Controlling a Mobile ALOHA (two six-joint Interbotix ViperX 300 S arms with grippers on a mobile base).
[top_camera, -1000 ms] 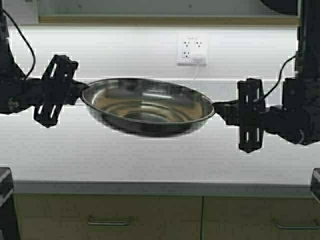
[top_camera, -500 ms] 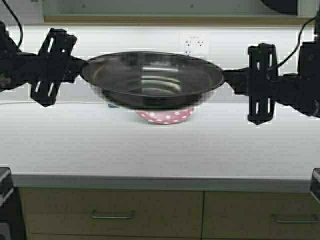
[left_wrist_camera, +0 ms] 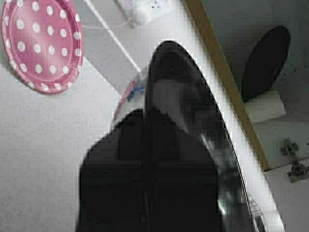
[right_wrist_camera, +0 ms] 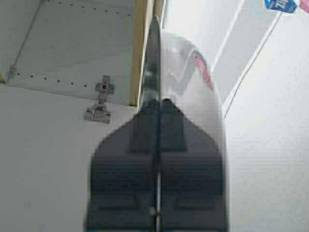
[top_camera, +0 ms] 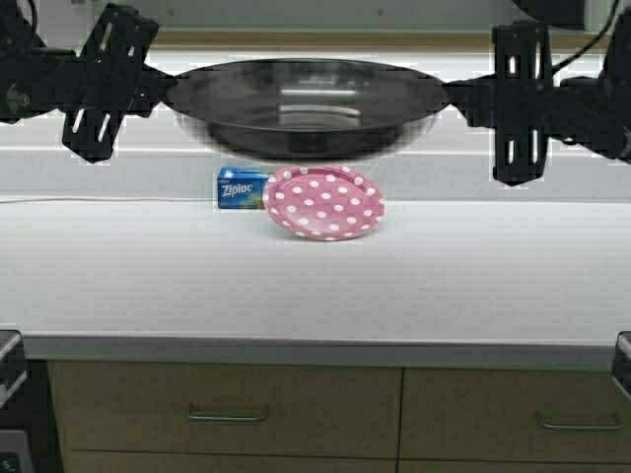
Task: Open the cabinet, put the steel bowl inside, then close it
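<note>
I've got the steel bowl (top_camera: 306, 103) aloft over the worktop's (top_camera: 315, 286) back edge, just below the open cabinet (top_camera: 325, 15); left gripper (top_camera: 163, 87) and right gripper (top_camera: 449, 94) clamp opposite rims.

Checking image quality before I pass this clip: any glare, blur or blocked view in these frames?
High view: under-cabinet light washes out the wall; the steel bowl carries streak reflections, its lower edge soft. Left wrist view: the left gripper is a dark, unfocused mass. Right wrist view: the right gripper blocks much of the frame, blurred.
</note>
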